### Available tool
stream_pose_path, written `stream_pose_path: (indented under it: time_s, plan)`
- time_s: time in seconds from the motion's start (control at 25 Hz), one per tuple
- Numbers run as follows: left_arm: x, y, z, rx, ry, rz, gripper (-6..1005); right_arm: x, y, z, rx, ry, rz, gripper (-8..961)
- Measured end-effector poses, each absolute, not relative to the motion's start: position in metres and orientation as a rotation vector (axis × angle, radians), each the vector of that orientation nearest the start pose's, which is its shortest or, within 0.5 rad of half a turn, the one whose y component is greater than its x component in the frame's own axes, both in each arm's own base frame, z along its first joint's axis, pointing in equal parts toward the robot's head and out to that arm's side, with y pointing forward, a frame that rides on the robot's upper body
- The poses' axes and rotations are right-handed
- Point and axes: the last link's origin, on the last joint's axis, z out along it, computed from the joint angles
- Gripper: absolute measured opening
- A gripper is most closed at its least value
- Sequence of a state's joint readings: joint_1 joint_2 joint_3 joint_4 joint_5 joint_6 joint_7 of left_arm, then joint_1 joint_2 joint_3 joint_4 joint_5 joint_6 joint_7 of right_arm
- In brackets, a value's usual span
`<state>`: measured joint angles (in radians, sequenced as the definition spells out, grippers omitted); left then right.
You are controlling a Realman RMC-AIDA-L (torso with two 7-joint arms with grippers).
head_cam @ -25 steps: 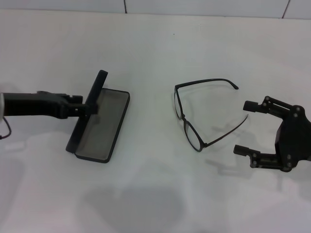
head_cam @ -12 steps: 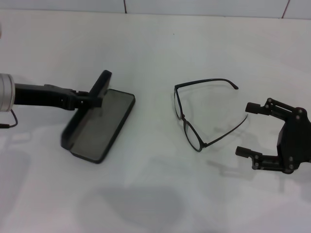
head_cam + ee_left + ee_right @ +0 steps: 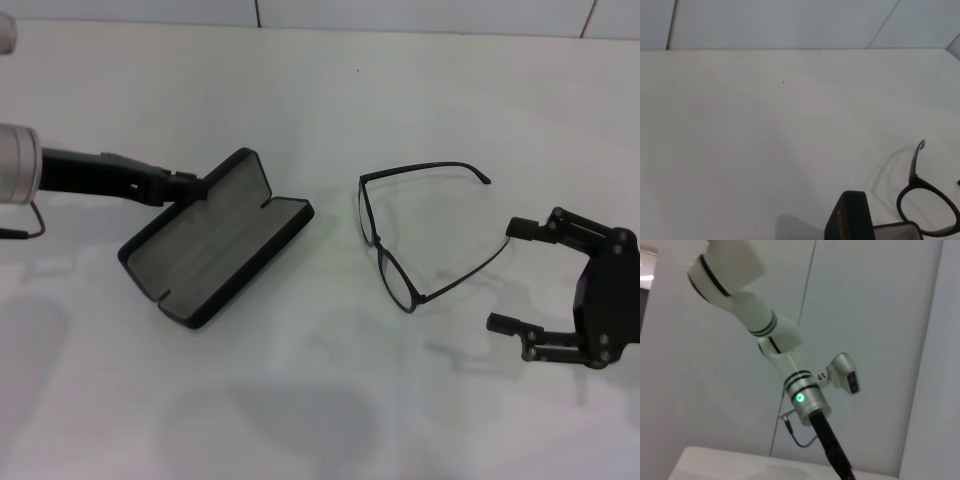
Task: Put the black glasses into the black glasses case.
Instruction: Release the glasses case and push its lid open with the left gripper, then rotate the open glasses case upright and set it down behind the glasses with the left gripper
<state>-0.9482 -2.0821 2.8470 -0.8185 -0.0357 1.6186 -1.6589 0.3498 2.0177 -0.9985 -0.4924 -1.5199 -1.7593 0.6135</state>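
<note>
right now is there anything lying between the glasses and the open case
Nothing visible does. In the head view only bare table lies between the glasses and the open case. The left tool is at the lid's far edge, off that path; the right tool sits open on the glasses' other side.

Left arm comes in low from the side, slim black gripper slanting down, and the left gripper [image 3: 188, 187] sits right at the far edge of the matte black hinged glasses case [image 3: 215, 237], touching its raised lid. Right gripper [image 3: 516, 275] hangs on the opposite side, well apart from that case, its two black fingers [image 3: 524, 227] spread wide.
</note>
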Motion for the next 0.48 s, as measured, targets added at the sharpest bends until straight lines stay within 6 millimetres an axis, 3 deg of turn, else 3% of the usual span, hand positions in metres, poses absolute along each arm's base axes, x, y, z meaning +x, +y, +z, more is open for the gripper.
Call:
stream_pose_path:
  time_s: [0.28,0.48]
  plan:
    - [-0.258,0.381,0.039,-2.583,-1.098,-0.277,190,0.275,0.256,0.001,-2.563,-0.214,0.996,850]
    - [-0.234,0.395,0.037,-2.652,-0.940,-0.277,190,0.279,0.252,0.000,-2.558,-0.196,0.995,850]
